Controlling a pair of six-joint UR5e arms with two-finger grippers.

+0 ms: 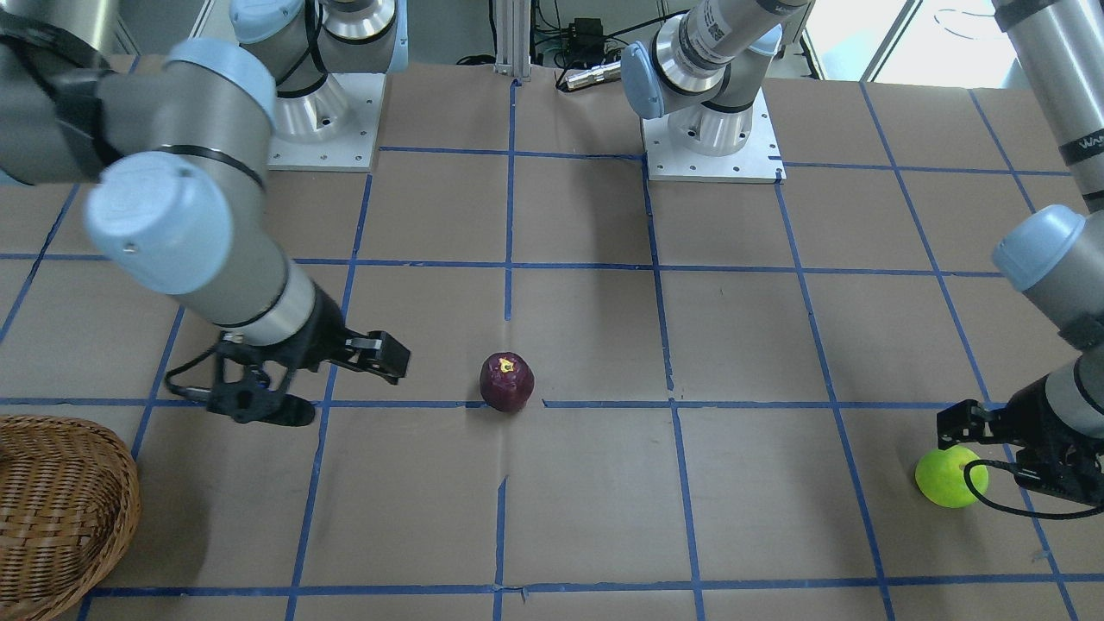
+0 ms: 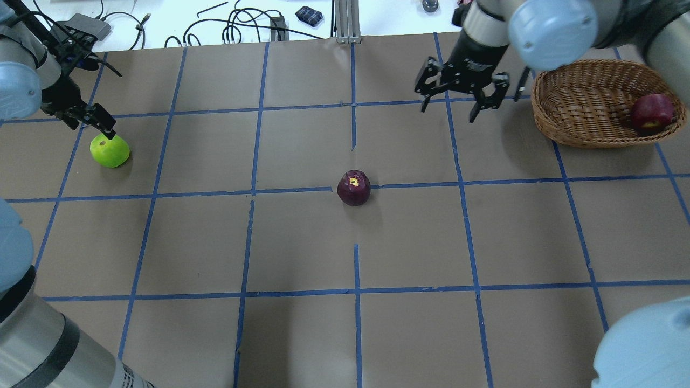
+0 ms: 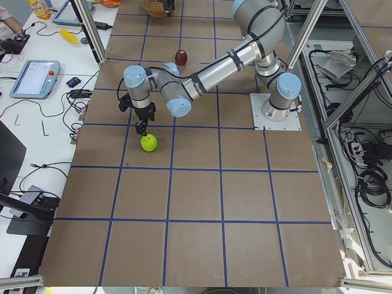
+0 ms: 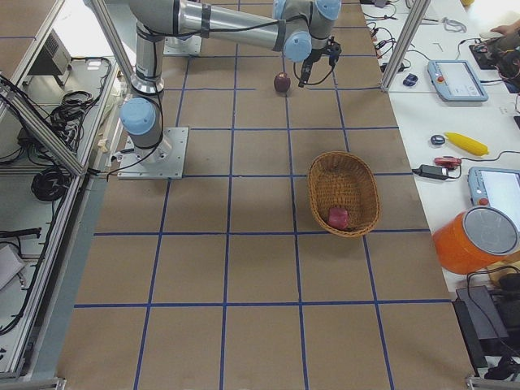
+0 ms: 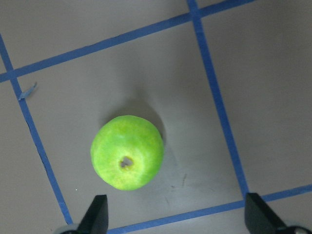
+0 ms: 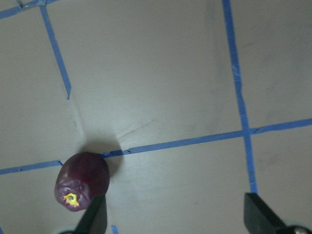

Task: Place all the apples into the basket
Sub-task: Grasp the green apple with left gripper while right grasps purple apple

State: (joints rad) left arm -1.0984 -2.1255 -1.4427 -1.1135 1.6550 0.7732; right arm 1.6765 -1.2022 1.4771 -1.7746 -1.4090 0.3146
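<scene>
Maroon, wrinkled apple [image 2: 353, 188] with yellow stem pit

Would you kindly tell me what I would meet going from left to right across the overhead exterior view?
Lime green apple → dark maroon apple → right claw, open → wicker basket, with the red apple lying in its right end.

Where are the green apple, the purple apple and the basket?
green apple [image 2: 110, 151]: overhead view, middle of its top.
purple apple [image 2: 353, 191]: overhead view, dark skin just below its yellow stem spot.
basket [image 2: 585, 102]: overhead view, bare woven inside.
</scene>
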